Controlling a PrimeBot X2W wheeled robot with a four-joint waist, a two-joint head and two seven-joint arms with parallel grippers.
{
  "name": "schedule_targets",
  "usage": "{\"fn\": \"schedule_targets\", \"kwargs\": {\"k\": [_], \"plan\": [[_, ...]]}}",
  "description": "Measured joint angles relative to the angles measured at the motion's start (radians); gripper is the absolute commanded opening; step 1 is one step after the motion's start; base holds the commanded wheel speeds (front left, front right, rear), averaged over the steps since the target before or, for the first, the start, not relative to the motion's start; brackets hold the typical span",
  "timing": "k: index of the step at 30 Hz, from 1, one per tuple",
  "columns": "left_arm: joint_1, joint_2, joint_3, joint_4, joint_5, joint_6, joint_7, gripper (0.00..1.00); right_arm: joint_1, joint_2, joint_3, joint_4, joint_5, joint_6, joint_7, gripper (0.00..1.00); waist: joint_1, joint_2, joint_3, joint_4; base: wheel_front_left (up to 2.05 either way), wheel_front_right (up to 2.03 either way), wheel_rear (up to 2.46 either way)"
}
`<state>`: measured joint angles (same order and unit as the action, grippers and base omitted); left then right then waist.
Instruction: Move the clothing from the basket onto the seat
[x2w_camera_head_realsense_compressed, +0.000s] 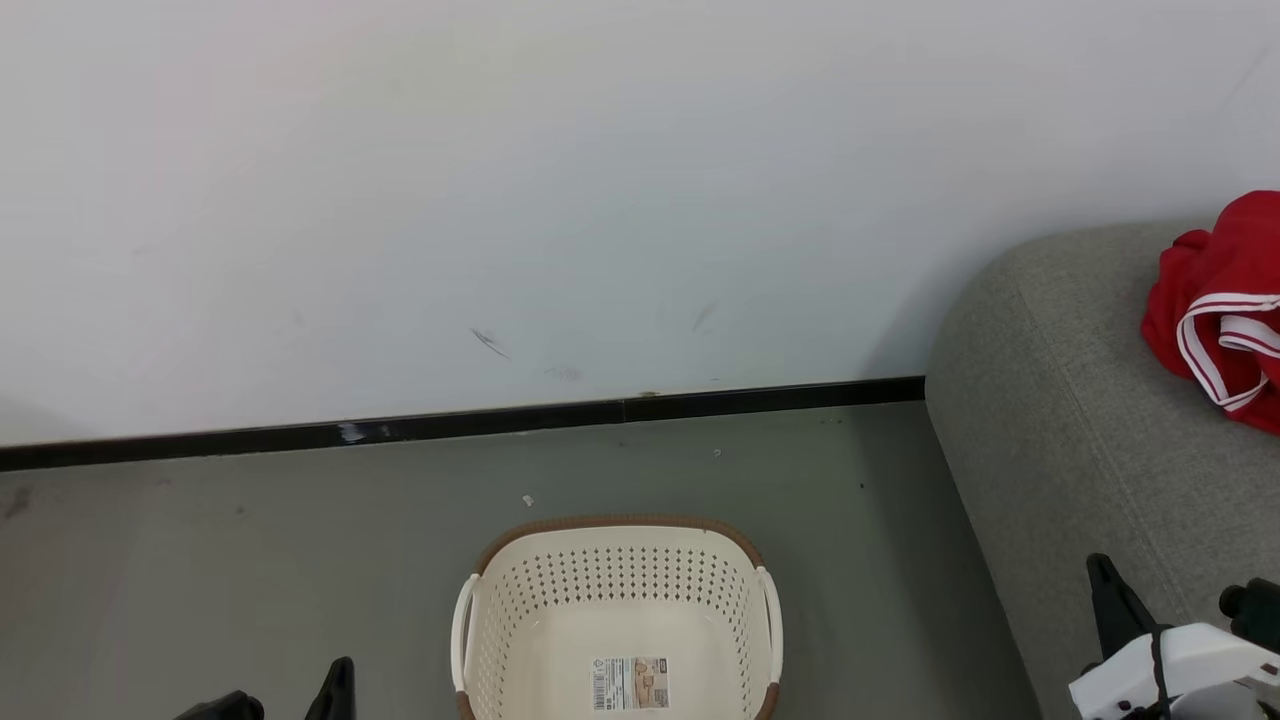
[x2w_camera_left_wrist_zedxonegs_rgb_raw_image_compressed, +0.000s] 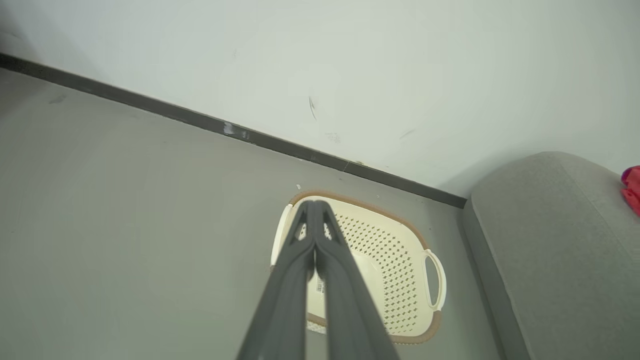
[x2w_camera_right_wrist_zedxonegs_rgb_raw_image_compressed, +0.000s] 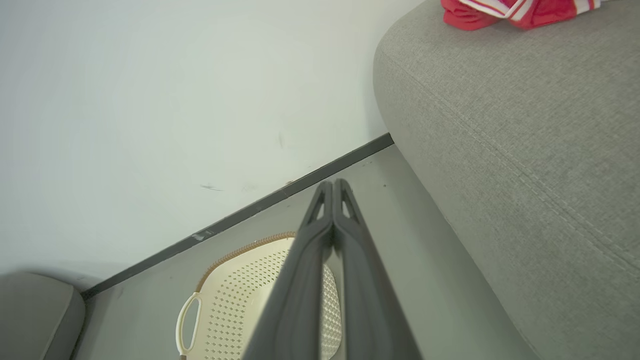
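Observation:
The cream basket (x2w_camera_head_realsense_compressed: 620, 600) with a brown rim stands on the floor at the bottom centre; inside it I see a bare bottom with a paper label. Red clothing (x2w_camera_head_realsense_compressed: 1215, 310) with white stripe trim lies bunched on the grey seat (x2w_camera_head_realsense_compressed: 1080, 450) at the far right, and its edge shows again as clothing (x2w_camera_right_wrist_zedxonegs_rgb_raw_image_compressed: 505, 12) at the top of the right wrist view. My left gripper (x2w_camera_left_wrist_zedxonegs_rgb_raw_image_compressed: 314, 202) is shut and holds nothing, hovering to the left of the basket (x2w_camera_left_wrist_zedxonegs_rgb_raw_image_compressed: 390, 260). My right gripper (x2w_camera_right_wrist_zedxonegs_rgb_raw_image_compressed: 333, 182) is also shut and holds nothing, over the grey seat.
A white wall with a black skirting board (x2w_camera_head_realsense_compressed: 450, 425) runs behind the basket. Grey floor (x2w_camera_head_realsense_compressed: 230, 570) stretches to the basket's left. Another grey upholstered edge (x2w_camera_right_wrist_zedxonegs_rgb_raw_image_compressed: 35, 310) sits at the lower left of the right wrist view.

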<state>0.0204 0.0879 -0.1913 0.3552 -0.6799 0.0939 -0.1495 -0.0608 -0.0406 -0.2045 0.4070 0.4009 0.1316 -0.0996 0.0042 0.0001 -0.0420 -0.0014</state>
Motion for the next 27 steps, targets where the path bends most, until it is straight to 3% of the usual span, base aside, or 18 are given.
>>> {"fn": "schedule_targets", "kwargs": {"k": [14,22,27], "plan": [[-0.011,-0.012,0.053,-0.016,-0.167,-0.041,0.053,0.00,-0.009,0.000,-0.009,-0.009,0.220,0.000,0.069,0.00,0.0119,0.0000,-0.004,0.000,0.00,0.00,0.00],[-0.014,-0.018,0.083,-0.025,-0.265,-0.063,0.081,0.00,-0.009,0.000,-0.008,-0.020,0.346,0.000,0.098,0.00,0.0132,0.0000,-0.004,0.000,0.00,0.00,0.00],[-0.019,-0.021,0.100,-0.029,-0.324,-0.080,0.097,0.00,-0.009,0.001,-0.005,-0.026,0.426,-0.001,0.109,0.00,0.0105,0.0000,-0.001,0.000,0.00,0.00,0.00]]}}
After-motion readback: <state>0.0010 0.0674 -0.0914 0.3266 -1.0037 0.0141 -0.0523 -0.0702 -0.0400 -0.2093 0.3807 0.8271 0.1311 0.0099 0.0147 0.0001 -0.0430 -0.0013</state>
